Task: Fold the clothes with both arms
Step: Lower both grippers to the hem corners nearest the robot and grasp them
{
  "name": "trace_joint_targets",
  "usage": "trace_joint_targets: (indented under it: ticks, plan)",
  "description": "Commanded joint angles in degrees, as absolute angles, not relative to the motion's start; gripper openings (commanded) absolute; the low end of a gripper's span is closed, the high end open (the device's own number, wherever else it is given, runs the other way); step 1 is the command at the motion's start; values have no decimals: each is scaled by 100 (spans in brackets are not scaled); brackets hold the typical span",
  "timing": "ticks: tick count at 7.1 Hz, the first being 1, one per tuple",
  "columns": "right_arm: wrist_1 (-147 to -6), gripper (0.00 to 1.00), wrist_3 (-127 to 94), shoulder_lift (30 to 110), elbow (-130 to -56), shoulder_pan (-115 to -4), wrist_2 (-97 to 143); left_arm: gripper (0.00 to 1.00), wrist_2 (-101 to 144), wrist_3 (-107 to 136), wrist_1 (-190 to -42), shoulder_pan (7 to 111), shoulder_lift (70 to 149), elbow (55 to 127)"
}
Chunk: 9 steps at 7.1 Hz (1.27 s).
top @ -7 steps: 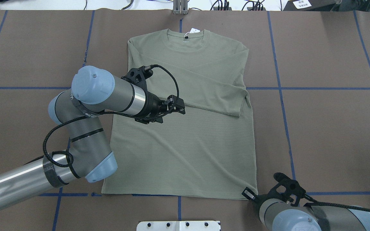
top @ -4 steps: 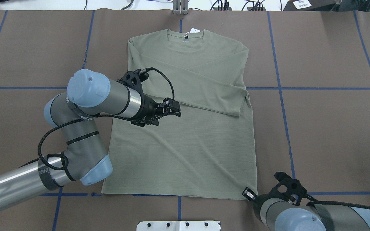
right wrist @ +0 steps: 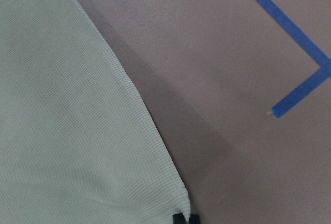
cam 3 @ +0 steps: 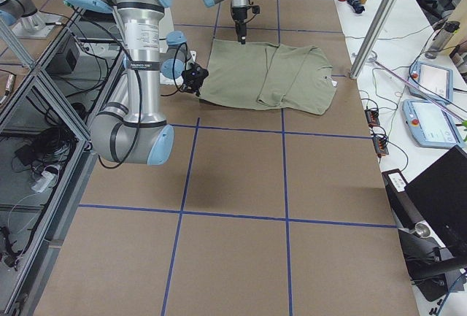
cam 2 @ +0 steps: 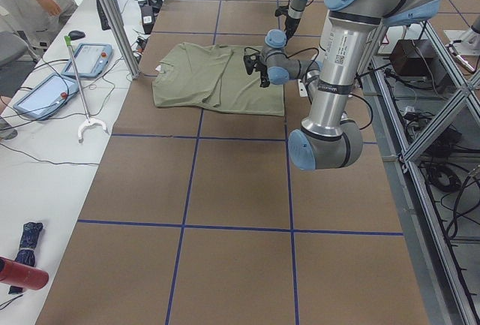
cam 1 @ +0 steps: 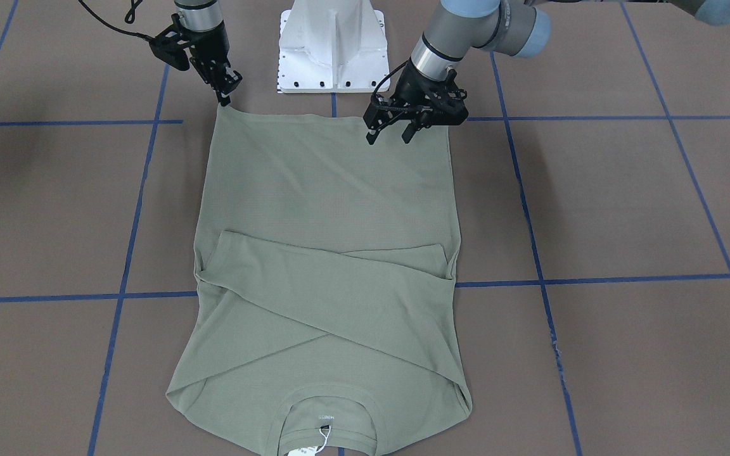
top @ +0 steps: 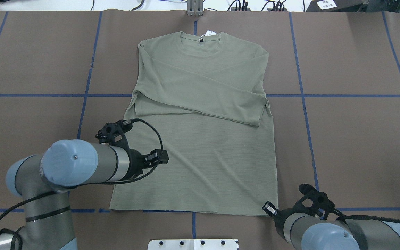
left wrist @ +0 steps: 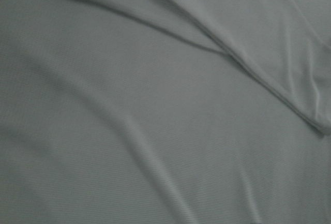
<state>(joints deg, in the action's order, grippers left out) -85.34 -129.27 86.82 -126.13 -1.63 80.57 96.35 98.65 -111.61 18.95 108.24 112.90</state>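
The sage-green long-sleeved shirt (top: 207, 152) lies flat on the brown table, neck at the far side, with both sleeves (top: 200, 93) folded across the chest. My left gripper (cam 1: 389, 134) hangs open just above the shirt's lower left part, near the hem. Its wrist view holds only wrinkled green fabric (left wrist: 165, 110). My right gripper (cam 1: 224, 96) sits at the shirt's near right hem corner. In the right wrist view its fingertips (right wrist: 179, 219) are closed together on that corner (right wrist: 176, 198).
A white hang tag (top: 209, 34) lies at the collar. The white pedestal base (cam 1: 333, 44) stands just in front of the hem. Blue tape lines (top: 304, 100) cross the table. A side bench holds tablets (cam 2: 90, 58) and cables.
My left arm has drawn back from the folded sleeve toward the near hem, uncovering the left cuff. The right gripper has stayed at the hem corner.
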Motion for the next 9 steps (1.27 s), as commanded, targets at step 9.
trace_joint_targets:
  ticks: [9]
  plan:
    - [-8543, 0, -12920, 8657, -12639, -255, 8060, 60, 9202, 10345, -10512, 1046, 9694, 11646]
